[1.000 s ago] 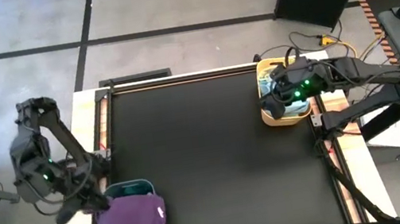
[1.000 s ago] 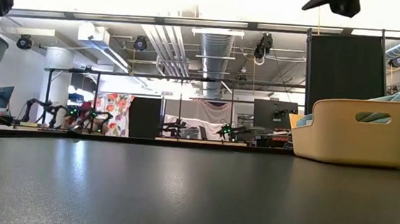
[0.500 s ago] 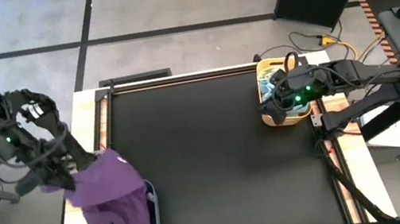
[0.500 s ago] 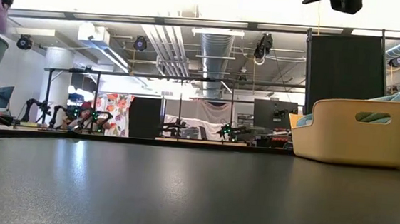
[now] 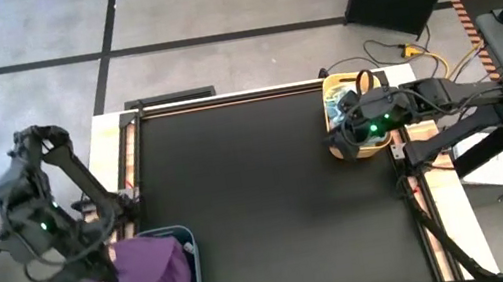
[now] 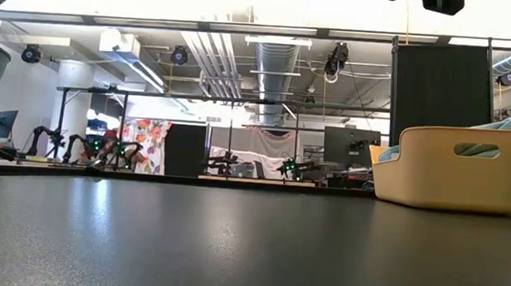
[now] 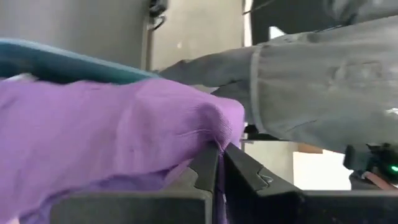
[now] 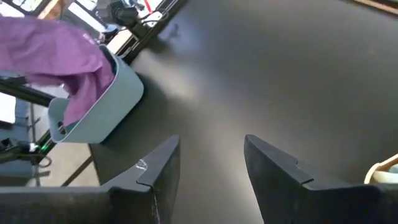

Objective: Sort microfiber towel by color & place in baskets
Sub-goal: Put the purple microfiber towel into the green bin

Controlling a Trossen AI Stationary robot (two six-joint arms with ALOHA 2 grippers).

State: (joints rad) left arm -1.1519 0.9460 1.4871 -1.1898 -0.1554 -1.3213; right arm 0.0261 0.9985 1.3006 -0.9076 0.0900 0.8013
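One purple microfiber towel (image 5: 152, 276): soft, fine-ribbed weave, bunched into loose folds. It is held by the left gripper over the left long side of the grey-blue basket (image 5: 187, 240) at the table's front-left corner, part of it hanging over the rim and part down inside.

Two baskets on the black table (image 5: 271, 199), well apart at opposite sides:
- Grey-blue basket, oblong, rounded corners, with a handle slot at one end seen in the right wrist view (image 8: 99, 106). Contents: the purple towel; nothing else can be made out.
- Yellow-orange basket (image 6: 450, 167), oblong, with a handle slot in its side wall, at the table's right edge. Contents: pale blue-green cloth (image 5: 337, 104) showing above the rim.

Left gripper (image 7: 219, 163): fingers clenched together on a fold of the purple towel, beside the grey-blue basket at the table's left edge.

Right gripper (image 8: 208, 165): fingers parted with nothing between them, over the table next to the yellow-orange basket.
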